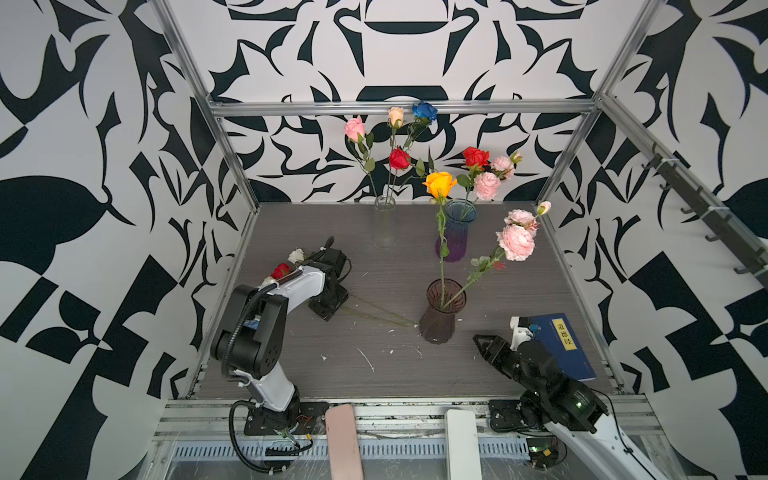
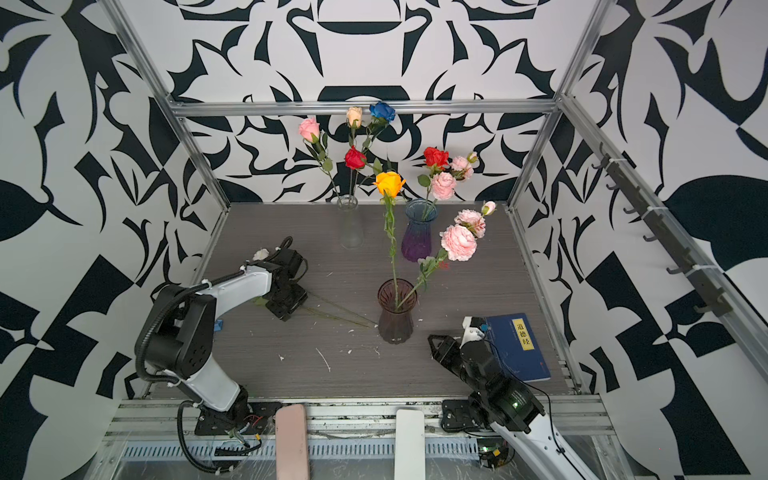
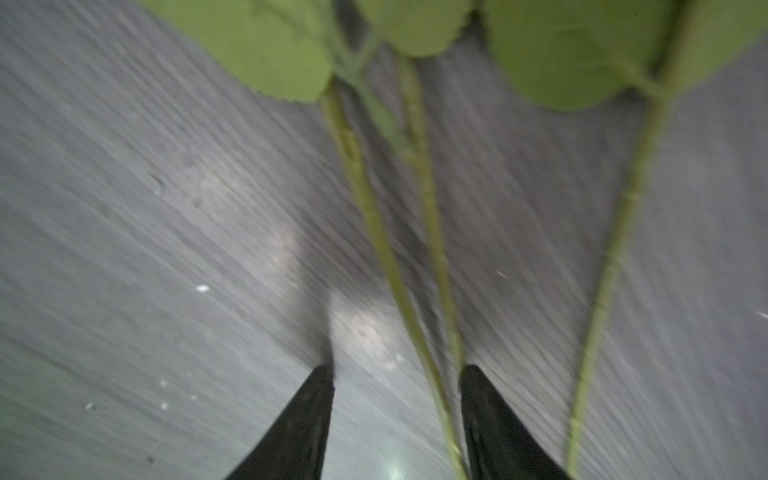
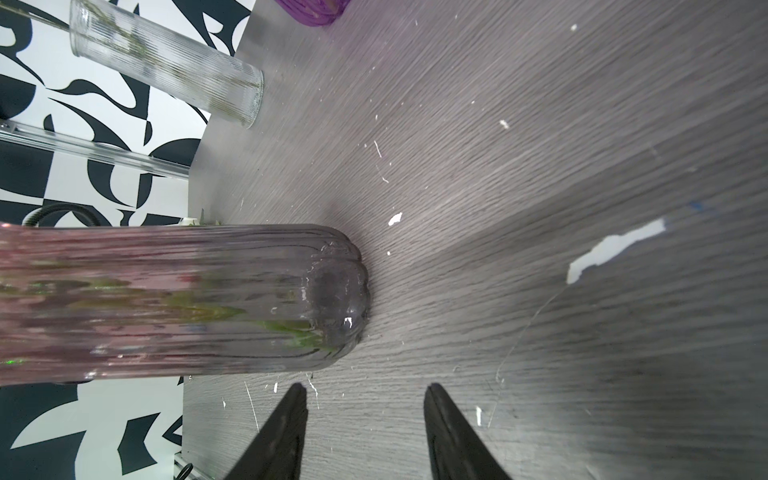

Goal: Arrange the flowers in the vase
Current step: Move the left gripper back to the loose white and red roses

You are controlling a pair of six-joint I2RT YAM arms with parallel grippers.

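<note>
Farthest left, the left gripper (image 3: 397, 370) is down at the grey table (image 1: 395, 374) with its jaws partly apart, not clamped on anything. One thin green stem (image 3: 372, 216) runs through the gap close to one finger, a second stem (image 3: 432, 232) ends up against that same finger's tip, and a third stem (image 3: 611, 266) lies outside the jaws. These are the loose flowers, lying flat on the table. In a top view their red head (image 1: 281, 270) and white head (image 1: 296, 254) show just behind the left arm, while the stems trail out toward the middle. Further along, at the back, stands a tall clear vase (image 1: 384, 226) with a pink rose (image 1: 354, 128), a cream rose (image 1: 396, 116), a blue rose (image 1: 425, 111) and a red rose (image 1: 399, 158) in it. Near the middle of the table a dark ribbed vase (image 1: 442, 316) stands upright and holds a yellow rose (image 1: 439, 184) and a leaning spray of pink carnations (image 1: 516, 241); the loose stems end just beside its base. Behind it a blue and purple vase (image 1: 455, 232) holds another red rose (image 1: 476, 157) and more pink carnations (image 1: 487, 185). On the right, the right gripper (image 4: 365, 388) hangs low over the table with its jaws parted and empty — the dark vase is near it but apart from both fingers. A blue book (image 1: 561, 345) lies flat by the right edge, partly under that arm.
</note>
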